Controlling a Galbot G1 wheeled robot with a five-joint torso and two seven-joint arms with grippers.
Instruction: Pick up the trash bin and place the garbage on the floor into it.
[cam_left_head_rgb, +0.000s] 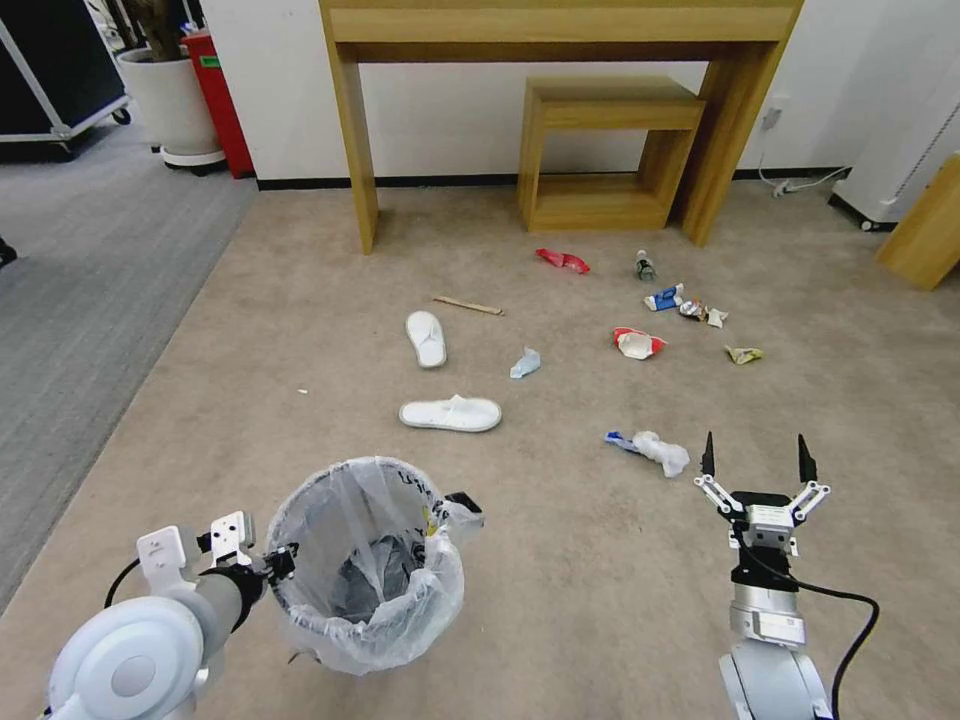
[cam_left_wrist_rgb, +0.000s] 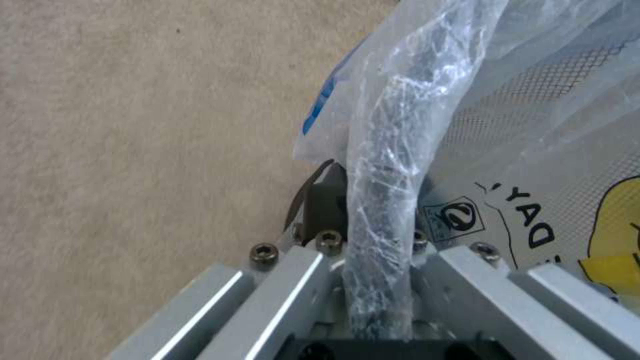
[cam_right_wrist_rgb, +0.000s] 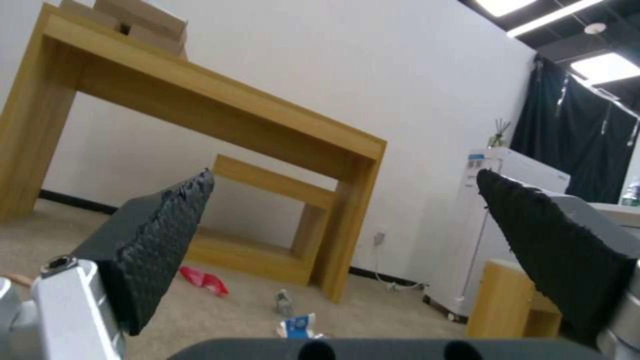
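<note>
The trash bin (cam_left_head_rgb: 365, 560), lined with a clear crinkled bag, is at the lower left, and my left gripper (cam_left_head_rgb: 283, 562) is shut on its near-left rim. The left wrist view shows that gripper (cam_left_wrist_rgb: 380, 235) clamped on the bag-wrapped rim of the bin (cam_left_wrist_rgb: 533, 150). Garbage lies on the carpet ahead: two white slippers (cam_left_head_rgb: 426, 338) (cam_left_head_rgb: 451, 413), a wooden stick (cam_left_head_rgb: 467, 305), a red wrapper (cam_left_head_rgb: 562, 260), a small bottle (cam_left_head_rgb: 645, 265), a blue-white packet (cam_left_head_rgb: 664, 298), a red-white cup (cam_left_head_rgb: 638, 343) and a tissue (cam_left_head_rgb: 662, 451). My right gripper (cam_left_head_rgb: 755, 462) (cam_right_wrist_rgb: 343, 175) stands open just to the right of the tissue.
A tall wooden table (cam_left_head_rgb: 560, 30) stands against the far wall with a smaller wooden stool (cam_left_head_rgb: 600, 150) under it. A wooden box (cam_left_head_rgb: 925, 235) and a white unit (cam_left_head_rgb: 900, 170) sit at the right. A planter (cam_left_head_rgb: 180, 105) is at the far left. Open carpet separates the bin and the litter.
</note>
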